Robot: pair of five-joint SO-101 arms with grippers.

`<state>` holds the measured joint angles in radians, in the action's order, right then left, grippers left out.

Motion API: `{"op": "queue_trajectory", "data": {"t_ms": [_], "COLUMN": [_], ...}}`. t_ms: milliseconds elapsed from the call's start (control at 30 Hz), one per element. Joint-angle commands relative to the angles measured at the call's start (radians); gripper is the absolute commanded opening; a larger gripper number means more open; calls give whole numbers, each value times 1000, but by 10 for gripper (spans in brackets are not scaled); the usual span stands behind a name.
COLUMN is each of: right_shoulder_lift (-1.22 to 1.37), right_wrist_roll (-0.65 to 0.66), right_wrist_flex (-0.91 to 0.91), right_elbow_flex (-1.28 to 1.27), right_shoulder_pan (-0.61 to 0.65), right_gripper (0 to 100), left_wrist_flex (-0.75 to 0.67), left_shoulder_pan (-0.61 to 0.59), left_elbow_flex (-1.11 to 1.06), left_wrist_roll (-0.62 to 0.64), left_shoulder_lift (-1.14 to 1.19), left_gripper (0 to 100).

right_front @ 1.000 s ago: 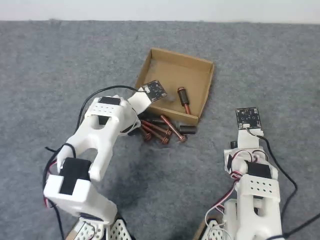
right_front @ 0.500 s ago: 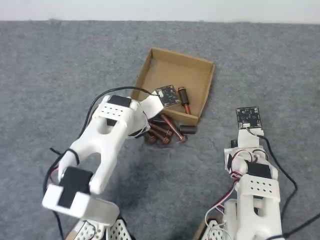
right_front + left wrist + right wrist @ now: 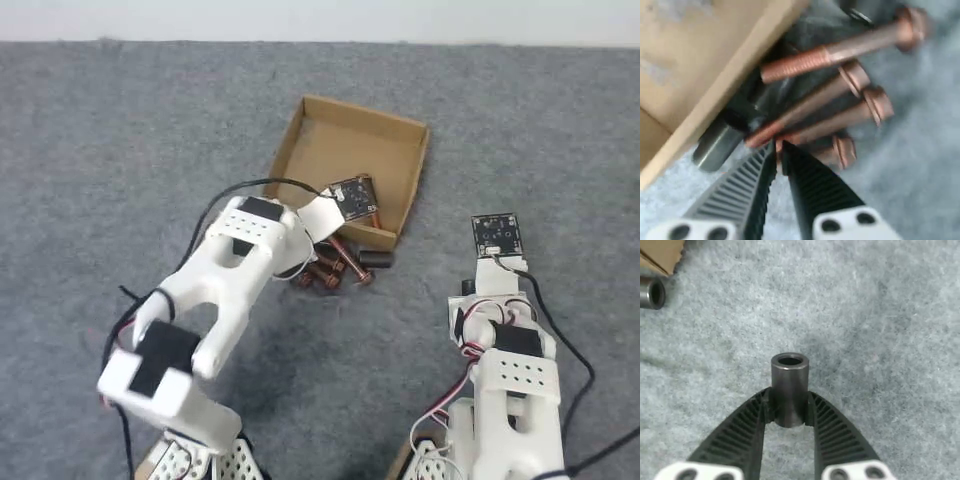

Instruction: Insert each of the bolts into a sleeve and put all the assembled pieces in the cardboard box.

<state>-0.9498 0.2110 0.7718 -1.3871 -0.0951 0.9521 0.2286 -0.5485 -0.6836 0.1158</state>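
Several copper bolts (image 3: 840, 95) lie in a heap on the grey mat against the near wall of the cardboard box (image 3: 414, 180). My left gripper (image 3: 776, 148) is low over the heap, its jaws shut together at the threaded ends of two bolts, holding nothing. A dark sleeve (image 3: 715, 145) lies beside the box wall (image 3: 725, 85) close to it. My right gripper (image 3: 789, 402) is shut on another dark sleeve (image 3: 789, 382), held upright with its bore facing up, above the bare mat to the right of the box. From above, the bolts (image 3: 335, 268) lie under the left arm's wrist.
One loose sleeve (image 3: 375, 259) lies on the mat by the box's near right corner, also seen at the upper left edge of my right wrist view. The left arm's wrist board (image 3: 352, 197) overhangs the box's near edge. Open mat surrounds the right arm (image 3: 505, 370).
The left arm has swung right along the box's near wall, its wrist now over the box edge and the bolt heap. The right arm has kept still with its sleeve.
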Motion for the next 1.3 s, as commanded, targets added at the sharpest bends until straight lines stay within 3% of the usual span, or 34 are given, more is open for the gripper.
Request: {"op": "queue_trajectory", "data": {"t_ms": [0,333,500,900,1267], "right_shoulder_lift": [-24,-24,-24,-24,-24], "right_wrist_roll": [18,18,18,18,18], "right_wrist_flex": [-18,-18,-16,-16,-16], "right_elbow_flex": [5,5,5,5,5], "right_shoulder_pan": [-4,-4,-4,-4,-4], "right_gripper": [9,9,9,9,9], "left_wrist_flex": [-98,-100,-109,-133,49], "left_shoulder_pan": [-12,-51,-109,-138,-133], "left_elbow_flex": [18,24,31,42,27], "left_wrist_roll": [107,126,244,287,287], "left_shoulder_lift": [25,23,23,26,28], "left_gripper": [12,12,12,15,13]}}
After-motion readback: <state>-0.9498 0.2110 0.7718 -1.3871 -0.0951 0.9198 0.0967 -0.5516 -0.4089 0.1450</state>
